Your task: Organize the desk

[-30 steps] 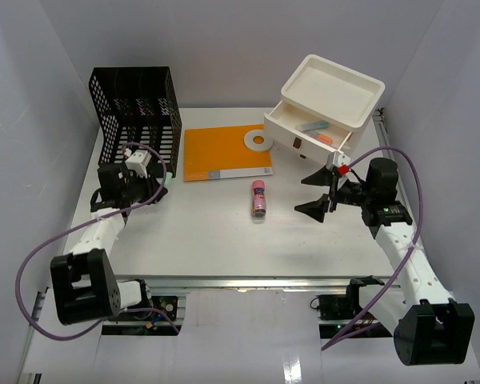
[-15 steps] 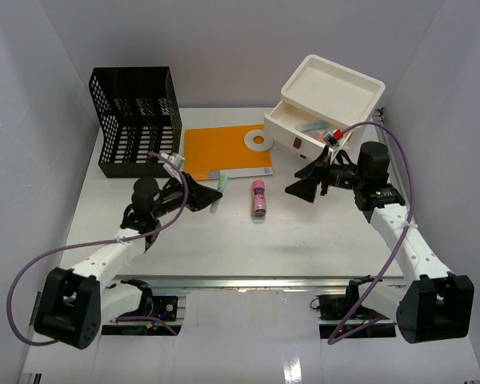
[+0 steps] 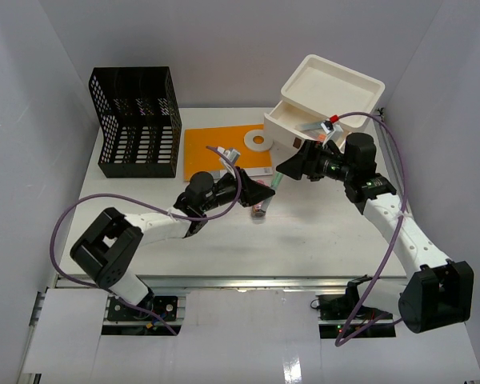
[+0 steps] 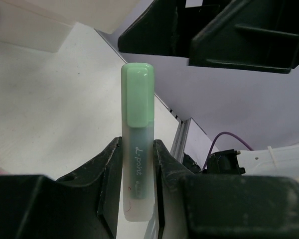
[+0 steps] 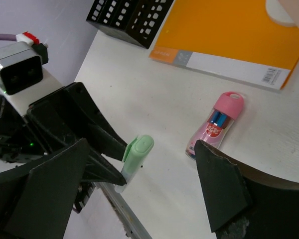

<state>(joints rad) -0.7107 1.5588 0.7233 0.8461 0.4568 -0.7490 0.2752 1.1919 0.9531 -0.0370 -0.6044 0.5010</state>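
Observation:
My left gripper (image 3: 260, 194) is shut on a pale green highlighter (image 3: 277, 181) and holds it above the middle of the white desk (image 3: 168, 240), cap pointing at the right gripper. In the left wrist view the highlighter (image 4: 137, 149) is clamped between both fingers, cap end sticking out. My right gripper (image 3: 292, 166) is open, and its jaws stand just short of the highlighter's cap (image 5: 137, 155) without touching it. A pink pen case (image 5: 217, 124) lies on the desk just below the two grippers.
An orange notebook (image 3: 216, 148) lies at the back centre with a white tape ring (image 3: 258, 141) on its corner. A black mesh organizer (image 3: 136, 120) stands back left. A white drawer box (image 3: 328, 100) stands back right, drawer open with items inside.
My left arm has swung from the black organizer to the desk's centre, carrying the highlighter. My right gripper has moved left and back to meet it, still open.

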